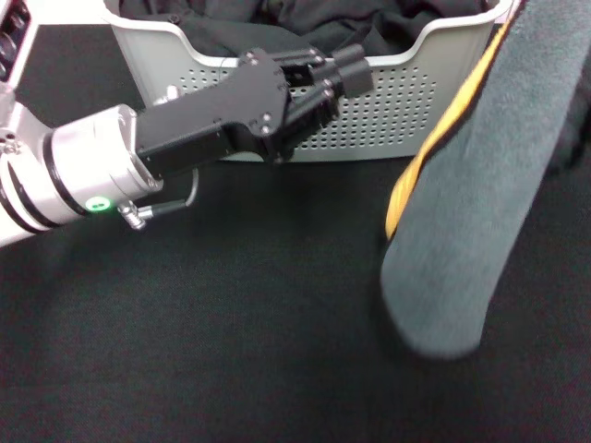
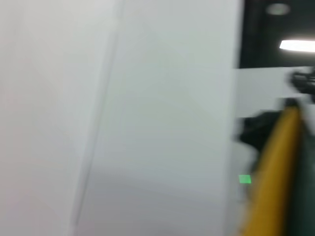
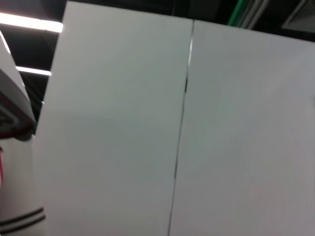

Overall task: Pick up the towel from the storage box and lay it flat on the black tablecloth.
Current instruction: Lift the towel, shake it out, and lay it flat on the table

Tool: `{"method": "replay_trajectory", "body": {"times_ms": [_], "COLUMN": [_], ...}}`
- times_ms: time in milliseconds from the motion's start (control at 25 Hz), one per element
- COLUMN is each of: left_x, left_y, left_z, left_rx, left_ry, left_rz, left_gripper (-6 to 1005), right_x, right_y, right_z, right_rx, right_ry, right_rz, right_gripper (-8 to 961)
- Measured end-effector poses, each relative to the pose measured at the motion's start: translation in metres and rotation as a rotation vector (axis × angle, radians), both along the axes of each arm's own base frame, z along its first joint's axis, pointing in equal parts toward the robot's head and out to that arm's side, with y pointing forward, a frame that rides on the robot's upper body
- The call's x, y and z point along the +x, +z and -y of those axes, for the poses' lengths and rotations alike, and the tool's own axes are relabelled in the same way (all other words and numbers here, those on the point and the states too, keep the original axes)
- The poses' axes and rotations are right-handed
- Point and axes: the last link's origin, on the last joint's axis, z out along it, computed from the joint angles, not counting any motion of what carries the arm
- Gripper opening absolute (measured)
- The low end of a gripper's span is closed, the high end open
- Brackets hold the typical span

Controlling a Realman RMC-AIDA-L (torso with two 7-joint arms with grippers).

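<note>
The towel (image 1: pixel 480 203) hangs in the air at the right of the head view, a long grey-teal fold with a yellow-orange edge, sloping from the upper right corner down to a rounded lower end above the black tablecloth (image 1: pixel 231 341). Its upper end runs out of that view, and the right gripper is shut. In the left wrist view the towel (image 2: pixel 275 167) shows as a yellow band beside a pale wall.

Behind the towel stands the storage box (image 1: pixel 388 101), with black garments (image 1: pixel 277 23) inside. The left gripper (image 1: pixel 346 72) hovers in front of the box's perforated wall, near its rim, its fingers close together with nothing between them.
</note>
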Motion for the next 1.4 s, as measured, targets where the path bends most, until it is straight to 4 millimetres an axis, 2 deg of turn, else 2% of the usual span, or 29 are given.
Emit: {"method": "replay_trajectory", "body": {"times_ms": [120, 240, 400, 520, 720, 960, 1400], "left_x": [-0.001, 0.007, 0.022, 0.032, 0.040, 0.032, 0.029], "left_y": [-0.003, -0.017, -0.041, -0.050, -0.037, -0.017, -0.023], "left_z": [-0.002, 0.002, 0.017, 0.030, 0.038, 0.035, 0.039], "left_rx": [-0.021, -0.090, -0.231, -0.304, -0.319, -0.254, -0.287], "left_ry": [-0.003, -0.074, -0.218, -0.308, -0.359, -0.284, -0.250], "left_rz": [-0.035, -0.105, -0.188, -0.194, -0.080, 0.032, 0.044], "left_gripper": [160, 160, 160, 161, 161, 172, 193], "right_x": [-0.003, -0.009, -0.020, -0.021, -0.009, 0.010, 0.020], "right_y": [0.002, 0.000, -0.005, -0.006, -0.005, -0.003, -0.002], "right_z": [0.003, 0.001, -0.003, -0.006, -0.008, -0.004, -0.001], "right_rx": [0.000, -0.007, -0.016, -0.019, -0.017, 0.008, 0.036], "right_ry": [0.013, 0.030, 0.053, 0.050, 0.008, -0.042, -0.065], "right_rz": [-0.027, -0.045, -0.064, -0.069, -0.077, -0.072, -0.080], "right_gripper": [10, 10, 10, 10, 10, 10, 10]}}
